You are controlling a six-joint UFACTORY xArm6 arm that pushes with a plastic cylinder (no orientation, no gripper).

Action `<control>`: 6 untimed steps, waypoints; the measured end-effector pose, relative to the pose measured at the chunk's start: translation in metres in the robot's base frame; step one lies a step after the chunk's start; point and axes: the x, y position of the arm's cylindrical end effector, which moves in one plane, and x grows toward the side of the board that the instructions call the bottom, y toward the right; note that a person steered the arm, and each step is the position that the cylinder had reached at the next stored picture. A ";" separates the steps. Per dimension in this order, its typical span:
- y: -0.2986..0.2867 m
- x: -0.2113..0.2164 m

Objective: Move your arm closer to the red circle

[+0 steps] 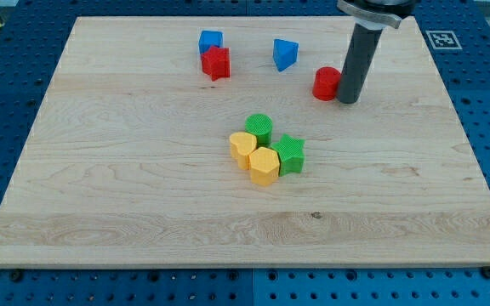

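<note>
Wooden board (143, 187): my tip (348, 100) touches red circle (325, 83).

Pale wood board (143, 187) with light grain streaks and one small dark knot near the middle, sitting on a blue perforated table (7, 51) with a black-and-white marker tag (442, 39) at far right and a yellow-black striped edge at far left. Far side: red circle (326, 83), blue triangle-ish block (285, 54), blue cube (210, 41), red star (216, 63); rod dark grey, my tip (347, 101) dark grey too. Centre cluster: green cylinder (259, 127), green star (290, 154), yellow heart-like block (242, 148), yellow hexagon-like block (264, 165), all with fine ribbed texture on top.
</note>
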 end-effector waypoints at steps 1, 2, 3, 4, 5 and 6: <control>-0.017 -0.002; -0.013 -0.003; 0.031 0.001; 0.035 -0.002; 0.035 -0.010; 0.031 -0.019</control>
